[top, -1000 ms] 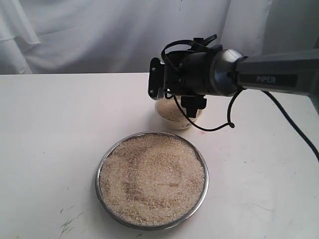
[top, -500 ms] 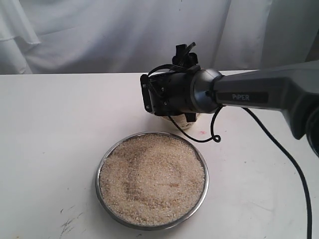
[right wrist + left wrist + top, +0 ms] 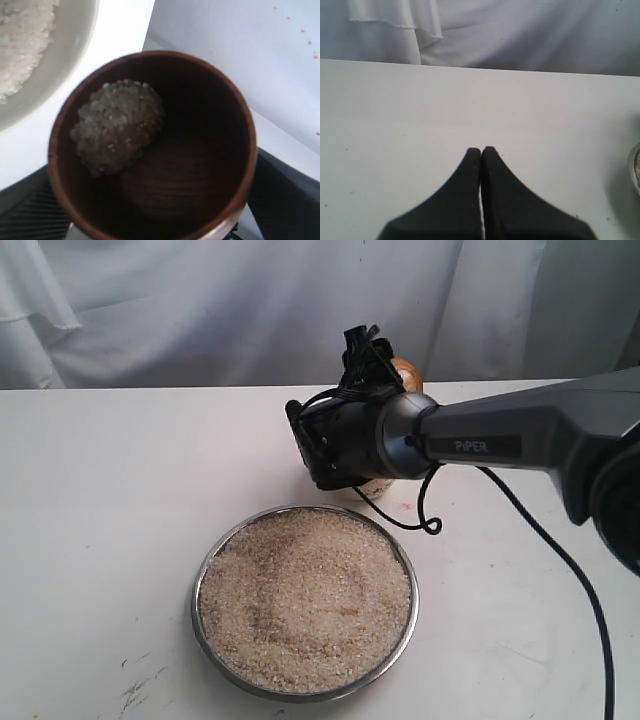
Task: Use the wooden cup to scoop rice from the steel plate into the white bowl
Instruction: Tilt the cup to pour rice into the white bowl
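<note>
Gripping the wooden cup (image 3: pixel 150 200) between the right fingers (image 3: pixel 287 195), raised just past the far rim of the steel plate (image 3: pixel 310 697), beside the white bowl (image 3: pixel 70 65). Inside the cup, only a small clump of rice (image 3: pixel 117 125) against the dark wall. Lettered "PiPER" along the grey right arm (image 3: pixel 520 440). Heaped with more rice across the plate, near and central on the counter (image 3: pixel 110 500). Pressing the left fingers (image 3: pixel 465 200) together on nothing, above bare counter.
</note>
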{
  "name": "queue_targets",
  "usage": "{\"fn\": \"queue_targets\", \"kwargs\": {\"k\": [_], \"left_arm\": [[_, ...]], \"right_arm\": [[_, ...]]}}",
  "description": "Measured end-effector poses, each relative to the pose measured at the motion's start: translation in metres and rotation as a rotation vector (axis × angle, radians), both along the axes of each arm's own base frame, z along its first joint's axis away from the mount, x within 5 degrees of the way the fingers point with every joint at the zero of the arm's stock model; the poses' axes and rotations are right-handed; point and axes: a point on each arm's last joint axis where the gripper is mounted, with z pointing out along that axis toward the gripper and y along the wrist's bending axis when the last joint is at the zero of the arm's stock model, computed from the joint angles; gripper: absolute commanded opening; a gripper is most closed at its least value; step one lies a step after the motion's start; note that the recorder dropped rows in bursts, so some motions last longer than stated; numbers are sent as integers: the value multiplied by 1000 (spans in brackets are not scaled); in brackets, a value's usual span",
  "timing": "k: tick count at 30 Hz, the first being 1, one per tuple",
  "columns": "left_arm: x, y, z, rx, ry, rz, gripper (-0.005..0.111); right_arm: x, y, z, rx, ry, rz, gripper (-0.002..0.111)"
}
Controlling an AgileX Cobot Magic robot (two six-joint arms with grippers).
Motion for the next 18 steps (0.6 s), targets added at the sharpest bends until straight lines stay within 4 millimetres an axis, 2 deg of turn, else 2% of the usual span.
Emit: {"fn": "queue_targets", "kwargs": {"k": [8,18], "left_arm": [[0,0,0,0,0,0,0],[0,0,0,0,0,0,0]], "right_arm": [[2,0,-15,-91,-19,8,0],[-5,10,-13,-162,-80,45,0]]}}
